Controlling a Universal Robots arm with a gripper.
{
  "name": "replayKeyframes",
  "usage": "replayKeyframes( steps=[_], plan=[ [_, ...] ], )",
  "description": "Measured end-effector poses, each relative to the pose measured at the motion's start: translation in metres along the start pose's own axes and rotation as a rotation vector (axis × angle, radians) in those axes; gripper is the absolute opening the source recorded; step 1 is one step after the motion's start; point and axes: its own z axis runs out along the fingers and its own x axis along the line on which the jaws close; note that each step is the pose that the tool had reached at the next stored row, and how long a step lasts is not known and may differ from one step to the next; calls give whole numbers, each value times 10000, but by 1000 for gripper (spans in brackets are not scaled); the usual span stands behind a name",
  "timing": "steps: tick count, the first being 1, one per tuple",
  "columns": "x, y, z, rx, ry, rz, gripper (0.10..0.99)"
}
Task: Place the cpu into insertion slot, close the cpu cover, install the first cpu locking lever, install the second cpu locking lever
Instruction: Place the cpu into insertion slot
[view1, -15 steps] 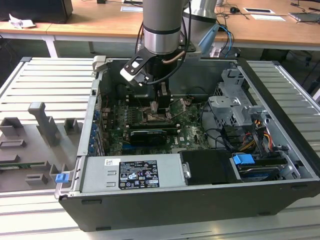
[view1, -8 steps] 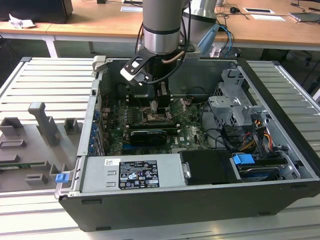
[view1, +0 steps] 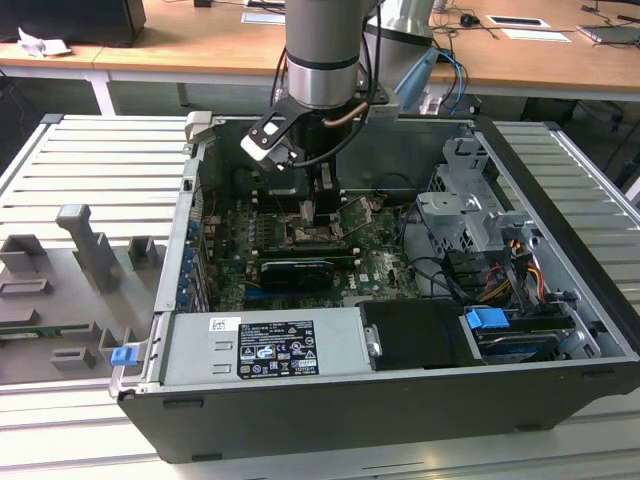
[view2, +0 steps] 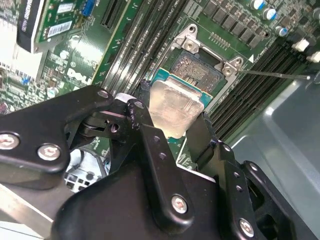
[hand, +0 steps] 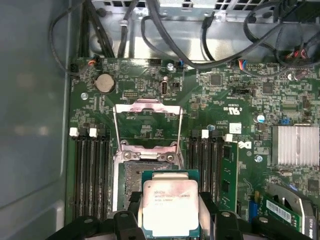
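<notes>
Fingers (view2: 144, 127) clamp the cpu (hand: 170, 207) by opposite edges, flat over the insertion slot (hand: 131, 180), whose cpu cover (hand: 146, 104) stands open to admit it

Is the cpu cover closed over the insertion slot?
No; in the first wrist view the cpu cover lies swung open beyond the insertion slot.

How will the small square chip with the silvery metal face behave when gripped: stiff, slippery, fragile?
The flat square silvery cpu looks rigid, so bending seems unlikely. Its smooth metal face may be slippery; the black gripper holds it by the edges. Its thin green rim is probably fragile.
</notes>
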Motion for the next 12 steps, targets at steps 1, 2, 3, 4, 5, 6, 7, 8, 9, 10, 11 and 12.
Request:
replayKeyframes(
  steps=[1, 2, 3, 4, 5, 6, 7, 8, 9, 10, 11, 12],
  plan=[
    [0, 0, 6, -2, -9, 192, 533],
    [0, 0, 10, -2, -16, 333, 533],
    [0, -1, 16, -3, -25, 507, 533],
    [0, -1, 21, -3, -31, 633, 533],
    [0, -1, 25, -4, -37, 751, 533],
    [1, -1, 29, -4, -42, 823, 533],
    [2, -1, 35, -5, -44, 883, 533],
    [3, -2, 38, -4, -46, 895, 533],
    [5, -2, 42, -5, -50, 902, 533],
    [15, -3, 51, -5, -53, 912, 533],
    [25, -3, 56, -6, -56, 915, 533],
    [34, -3, 59, -6, -58, 919, 533]
  ],
)
